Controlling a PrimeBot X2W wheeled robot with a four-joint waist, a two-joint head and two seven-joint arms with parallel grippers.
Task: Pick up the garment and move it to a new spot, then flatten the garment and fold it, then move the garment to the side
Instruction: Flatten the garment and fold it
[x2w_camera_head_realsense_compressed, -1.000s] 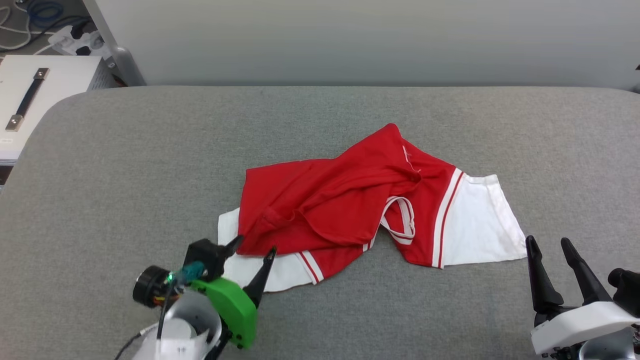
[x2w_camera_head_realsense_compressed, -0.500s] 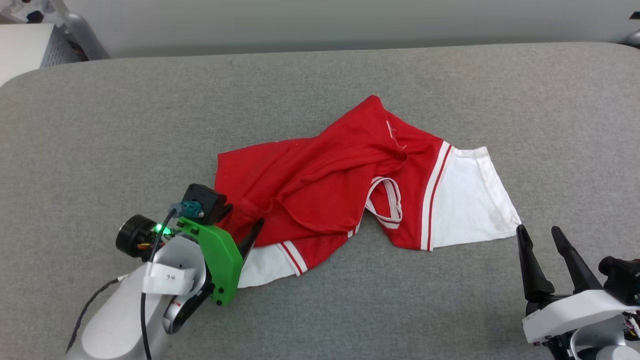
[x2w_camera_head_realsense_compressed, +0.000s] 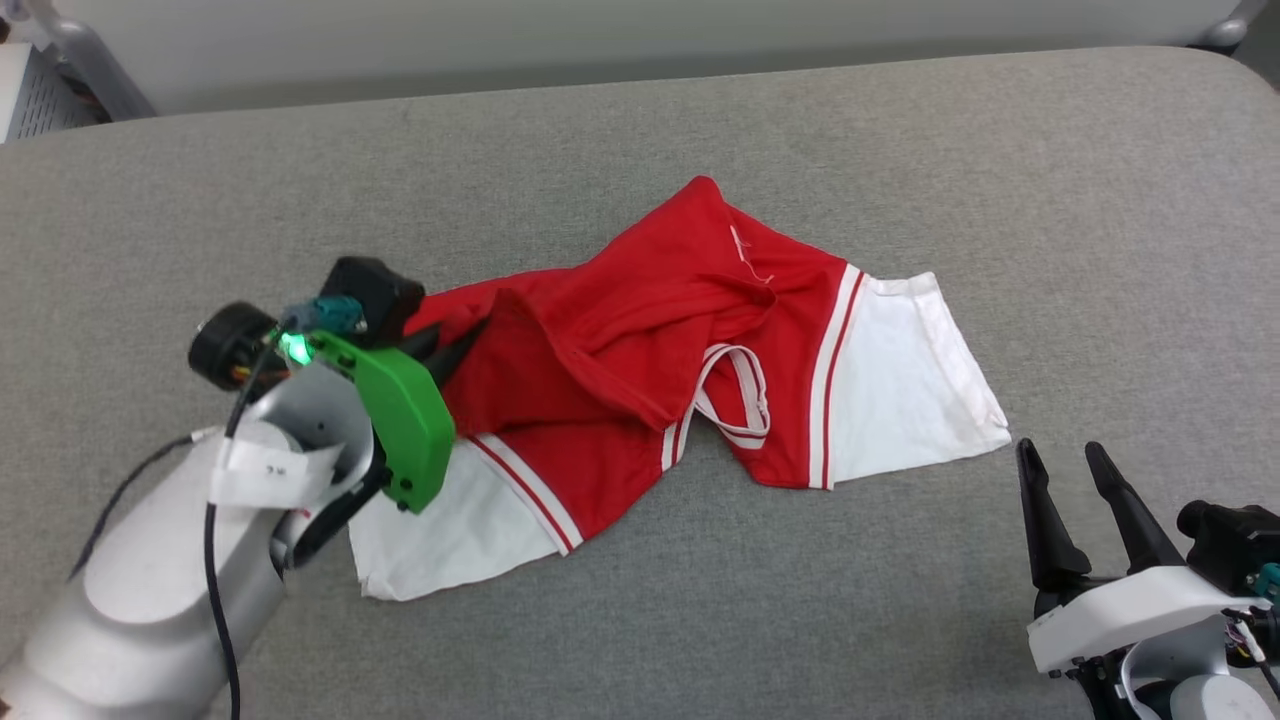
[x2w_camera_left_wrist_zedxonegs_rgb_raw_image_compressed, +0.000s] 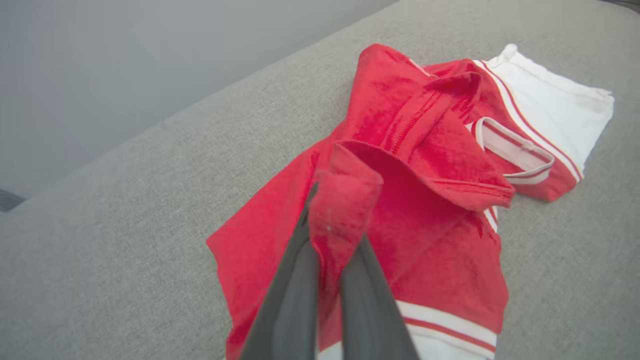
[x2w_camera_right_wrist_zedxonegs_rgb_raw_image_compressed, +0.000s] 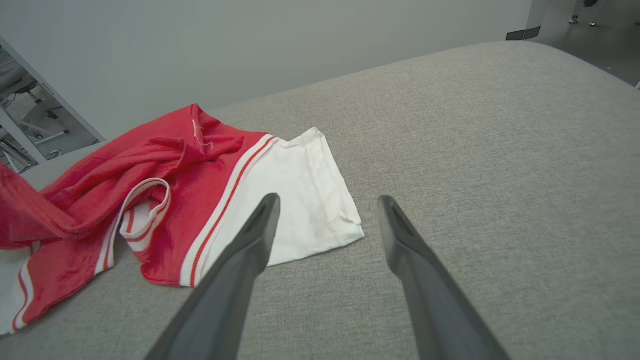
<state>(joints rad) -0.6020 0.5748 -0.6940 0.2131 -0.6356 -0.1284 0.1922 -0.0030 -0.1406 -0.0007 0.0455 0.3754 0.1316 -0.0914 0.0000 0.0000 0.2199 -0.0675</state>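
Observation:
The garment (x2w_camera_head_realsense_compressed: 620, 330) lies crumpled on the grey padded surface (x2w_camera_head_realsense_compressed: 700, 120), red with white sleeves and striped trim. My left gripper (x2w_camera_head_realsense_compressed: 478, 328) is shut on a fold of red cloth at the garment's left edge, lifted a little off the surface. In the left wrist view the garment (x2w_camera_left_wrist_zedxonegs_rgb_raw_image_compressed: 435, 155) wraps over the pinched fingertips of the left gripper (x2w_camera_left_wrist_zedxonegs_rgb_raw_image_compressed: 334, 200). My right gripper (x2w_camera_head_realsense_compressed: 1060, 455) stands open near the front right, just short of the white right sleeve. The right wrist view shows the garment (x2w_camera_right_wrist_zedxonegs_rgb_raw_image_compressed: 200, 170) to the left of the spread right gripper (x2w_camera_right_wrist_zedxonegs_rgb_raw_image_compressed: 327, 200).
The grey surface (x2w_camera_right_wrist_zedxonegs_rgb_raw_image_compressed: 475, 125) stretches wide to the right and behind the garment. A pale wall (x2w_camera_head_realsense_compressed: 600, 30) runs along its far edge. A white cabinet corner (x2w_camera_head_realsense_compressed: 25, 95) and a metal leg (x2w_camera_head_realsense_compressed: 85, 65) sit at the far left.
My left gripper has shut on the red cloth at the garment's left edge and raised it. The head camera has tilted down. My right gripper stays open.

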